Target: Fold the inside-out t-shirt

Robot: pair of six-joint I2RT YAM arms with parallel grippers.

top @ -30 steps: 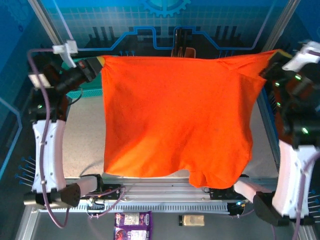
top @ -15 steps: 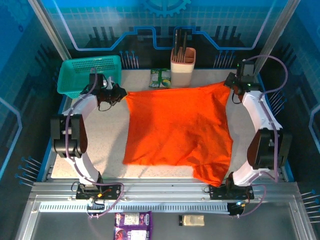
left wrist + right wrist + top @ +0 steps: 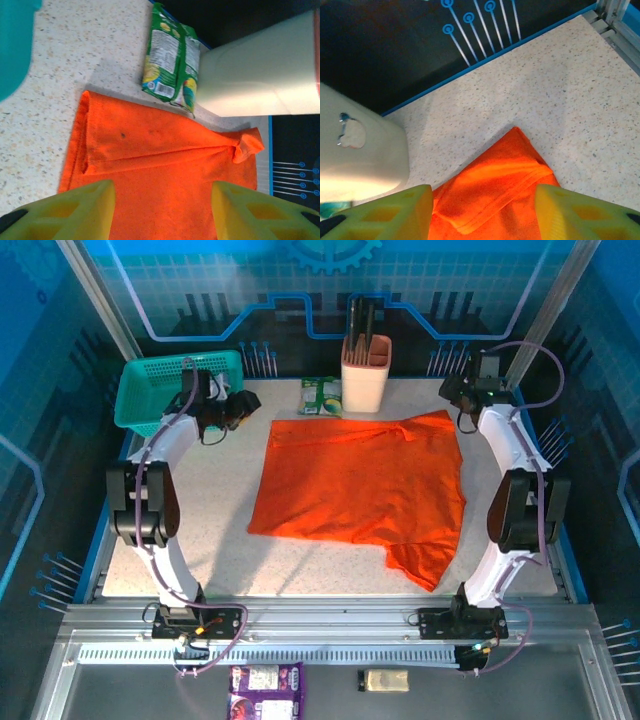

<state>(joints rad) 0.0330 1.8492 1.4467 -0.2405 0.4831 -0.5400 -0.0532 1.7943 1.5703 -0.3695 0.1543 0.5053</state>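
Arms, top view: left arm (image 3: pixel 150 455), right arm (image 3: pixel 508 440). White curved link shells; black joint housings; black bases. Mauve cable (image 3: pixel 522 342) along each arm, looping free near wrist. Left gripper (image 3: pixel 240 405), right gripper (image 3: pixel 455 400): dark bodies. Wrist views: left fingers (image 3: pixel 70 212), right fingers (image 3: pixel 380 215). Yellow-green, blocky, triangular cut-outs in faces; black trim at outer lower corners.

The top camera looks steeply down from high behind the near edge over the whole speckled grey table (image 3: pixel 215 502), while the 2 wrist cameras hang close over its far edge, all 3 sharing the wrinkled bright orange cloth t-shirt (image 3: pixel 360 480) and the cream plastic holder (image 3: pixel 365 372).
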